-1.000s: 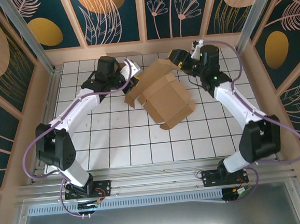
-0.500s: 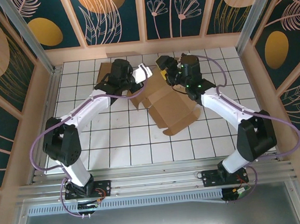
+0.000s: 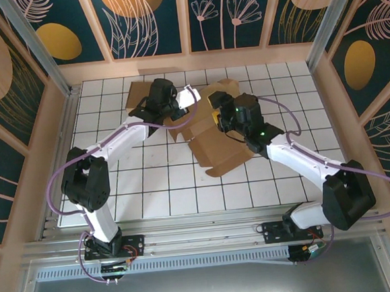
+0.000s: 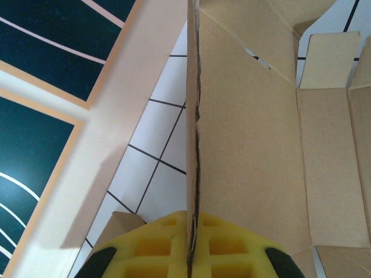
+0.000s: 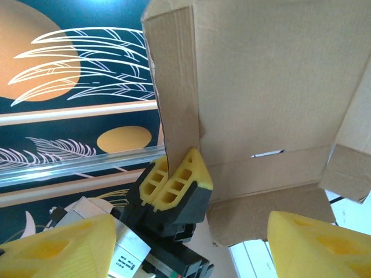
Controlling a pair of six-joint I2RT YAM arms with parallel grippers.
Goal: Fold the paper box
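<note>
- Paper box lay half-open on the tabletop, at its middle toward the far edge, with one panel raised.
- Left gripper pads were clamped on that panel's thin edge.
- Right gripper fingers stood apart over the box, gripping nothing.
- Judged light, stiff cardboard, hinging at creases and crushable; best pinched on flap edges beside a crease.

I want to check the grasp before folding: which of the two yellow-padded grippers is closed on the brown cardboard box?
The left gripper: its pads pinch a panel of the brown cardboard box. The right gripper stands wide open, holding nothing.
</note>
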